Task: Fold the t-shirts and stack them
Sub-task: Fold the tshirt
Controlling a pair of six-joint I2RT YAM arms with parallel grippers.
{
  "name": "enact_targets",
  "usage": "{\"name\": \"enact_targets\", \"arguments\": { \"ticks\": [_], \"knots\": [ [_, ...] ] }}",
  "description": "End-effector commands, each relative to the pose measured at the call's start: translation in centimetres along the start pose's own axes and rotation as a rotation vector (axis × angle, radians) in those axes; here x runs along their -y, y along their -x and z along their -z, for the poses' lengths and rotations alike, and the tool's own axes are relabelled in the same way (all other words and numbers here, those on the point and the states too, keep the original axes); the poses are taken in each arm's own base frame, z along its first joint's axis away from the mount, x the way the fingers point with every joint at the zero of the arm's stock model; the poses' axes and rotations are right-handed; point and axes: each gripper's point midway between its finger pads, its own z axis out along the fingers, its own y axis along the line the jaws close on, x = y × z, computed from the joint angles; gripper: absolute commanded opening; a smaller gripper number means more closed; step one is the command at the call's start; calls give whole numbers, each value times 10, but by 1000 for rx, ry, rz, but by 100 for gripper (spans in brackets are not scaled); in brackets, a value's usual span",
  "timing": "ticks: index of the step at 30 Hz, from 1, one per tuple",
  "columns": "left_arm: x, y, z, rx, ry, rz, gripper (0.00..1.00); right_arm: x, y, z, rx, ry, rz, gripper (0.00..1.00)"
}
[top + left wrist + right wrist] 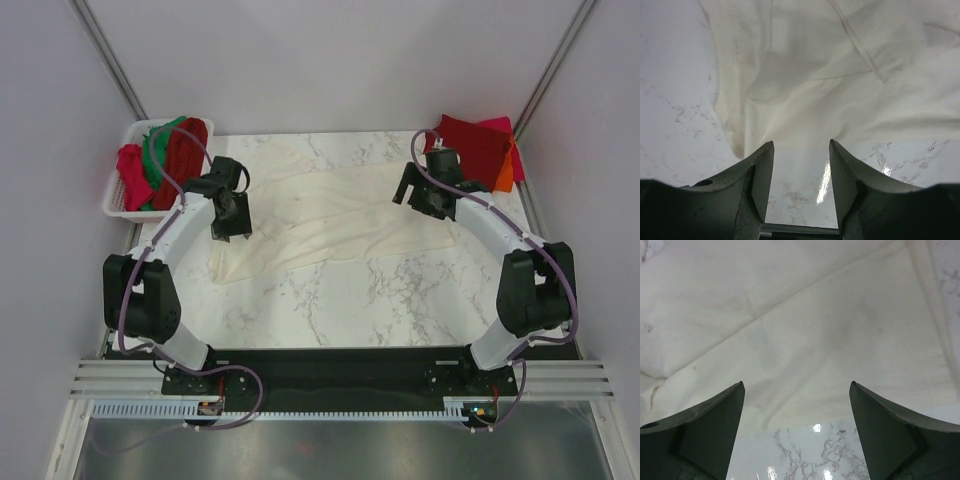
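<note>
Our left tool [801, 150] has its fingers spread partway with nothing between them. There's just shiny marble tabletop [680, 125] showing in the gap, and the rumpled edge of the cream shirt [840, 75] lies just past the fingertips. Our right tool [796, 390] is spread really wide and isn't gripping anything either. It hangs over the near edge of that same cream shirt, with a strip of tabletop peeking out below the cloth. From the top view, the two tools sit at opposite ends of the cream shirt, left one over its left end and right one over its right end. The shirt itself lies flat-ish and wrinkly across the far middle of the tabletop, and its left corner reaches nearer to us. Further out, in the far left corner, there's a white basket [118, 205] with a pink-red shirt [132, 170], a green shirt [158, 150] and a dark red shirt [187, 150] bunched up in it and spilling over the rim. In the far right corner, just behind the right tool, we've got a folded dark red shirt [472, 145] lying on top of a pink shirt [500, 127] and an orange shirt [506, 172]. Only the edges of those two stick out on the right side.
</note>
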Motion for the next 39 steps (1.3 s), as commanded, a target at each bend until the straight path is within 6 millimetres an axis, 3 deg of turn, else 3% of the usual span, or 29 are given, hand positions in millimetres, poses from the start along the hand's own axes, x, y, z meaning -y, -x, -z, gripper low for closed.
{"name": "enact_targets", "arguments": {
  "ticks": [1, 6, 7, 10, 12, 13, 15, 19, 24, 25, 27, 28, 30, 31, 32, 34, 39],
  "knots": [
    [36, -9, -25, -21, -157, 112, 55, -14, -35, -21, -79, 124, -18, 93],
    [29, -33, -52, -76, -76, 240, 51, 9, -67, -45, -180, 80, -25, 93],
    [30, -36, -56, -79, -73, 251, 51, 19, -65, -49, -176, 68, -46, 93],
    [15, -46, -72, -92, 23, 284, 50, 52, -85, -56, -226, 10, -108, 94],
    [3, -53, -79, -90, 94, 308, 49, 64, -92, -55, -235, -9, -141, 95],
    [-1, -56, -82, -96, 113, 319, 48, 79, -102, -54, -244, -51, -158, 95],
    [-14, -64, -87, -100, 159, 340, 48, 89, -106, -50, -239, -75, -195, 95],
    [-33, -75, -93, -133, 187, 391, 47, 116, -131, -42, -270, -149, -232, 96],
    [-49, -84, -79, -86, 230, 424, 46, 135, -154, -29, -286, -202, -243, 96],
    [-51, -87, -77, -86, 232, 430, 46, 147, -162, -24, -298, -232, -273, 96],
    [-52, -88, -66, -69, 210, 450, 46, 150, -160, -12, -267, -231, -289, 96],
    [-55, -94, -62, -76, 213, 449, 46, 157, -170, -5, -272, -261, -295, 96],
    [-53, -91, -48, -47, 178, 455, 47, 156, -160, 9, -214, -256, -304, 96],
    [-54, -96, -44, -51, 174, 457, 47, 159, -167, 18, -228, -272, -306, 97],
    [-54, -101, -39, -59, 169, 452, 47, 155, -159, 27, -185, -251, -318, 97],
    [-55, -101, -23, -18, 135, 455, 47, 153, -161, 42, -185, -248, -329, 97],
    [-39, -82, 26, 102, -48, 395, 51, 136, -114, 76, -23, -167, -296, 98]
  ]
}}
